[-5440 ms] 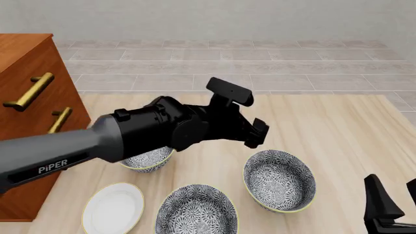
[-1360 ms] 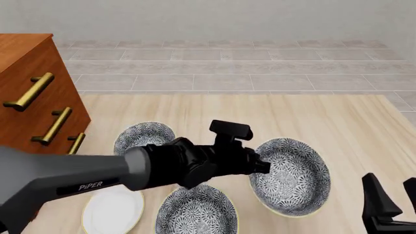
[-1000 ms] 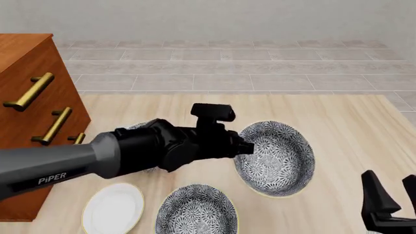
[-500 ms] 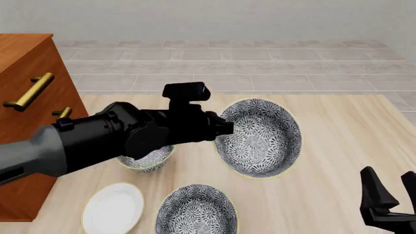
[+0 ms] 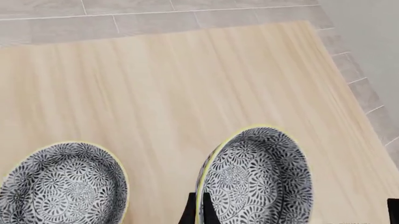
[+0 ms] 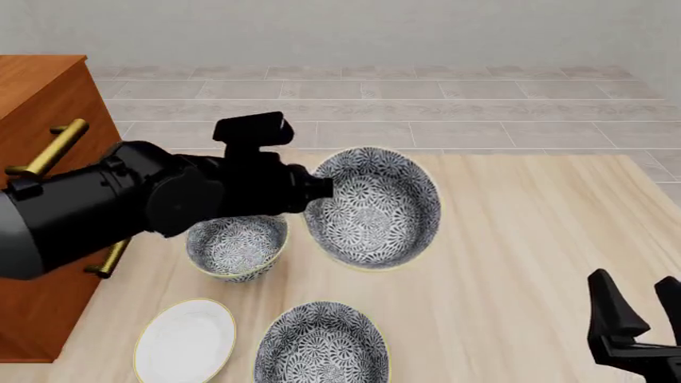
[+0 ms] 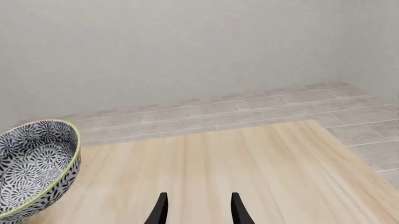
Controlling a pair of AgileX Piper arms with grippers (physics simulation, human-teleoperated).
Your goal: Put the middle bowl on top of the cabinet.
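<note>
My left gripper [image 6: 319, 188] is shut on the rim of the middle bowl [image 6: 372, 207], a deep blue-and-white floral bowl with a pale-yellow rim. The bowl hangs tilted above the table, its opening facing the front camera. In the left wrist view the fingers [image 5: 198, 215] pinch that bowl's [image 5: 255, 179] rim. It also shows tilted in the right wrist view [image 7: 34, 168]. The reddish-brown cabinet [image 6: 37, 104] with brass handles stands at the far left, beyond the left arm. My right gripper [image 6: 639, 319] [image 7: 196, 207] is open and holds nothing, low at the table's near right.
Two more floral bowls rest on the table: one [image 6: 236, 247] [image 5: 62, 184] under the left arm, one [image 6: 321, 345] at the front edge. A flat white plate [image 6: 186, 341] lies front left. Light wood table [image 6: 532, 215], tiled floor beyond.
The left arm went down to the right-hand bowl, gripped its rim, then lifted it and carried it up and leftward toward the cabinet. The right gripper stayed put.
</note>
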